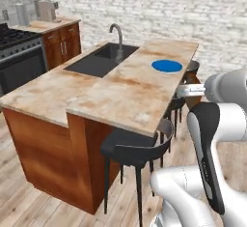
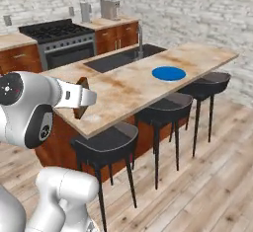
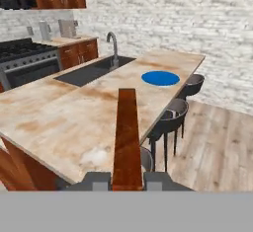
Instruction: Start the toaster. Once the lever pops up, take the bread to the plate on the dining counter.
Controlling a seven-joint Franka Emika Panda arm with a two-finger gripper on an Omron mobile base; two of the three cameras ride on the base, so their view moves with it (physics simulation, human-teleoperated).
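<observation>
Gripping the bread (image 3: 127, 137) edge-on, the tool (image 3: 127, 180) is clamped narrow just short of the dining counter (image 3: 59, 122).

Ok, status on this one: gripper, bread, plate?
Gripper shut on bread, edge-on just short of the dining counter. Plate ahead, bare. Nothing between.

We get two base cams behind the arm, left and right, both looking fwd and down over the same table (image 1: 120, 93) w/ the plate (image 1: 167, 66) and sink (image 1: 99, 59). Hand cam sits nearer, just short of the table, facing along it toward the plate.
</observation>
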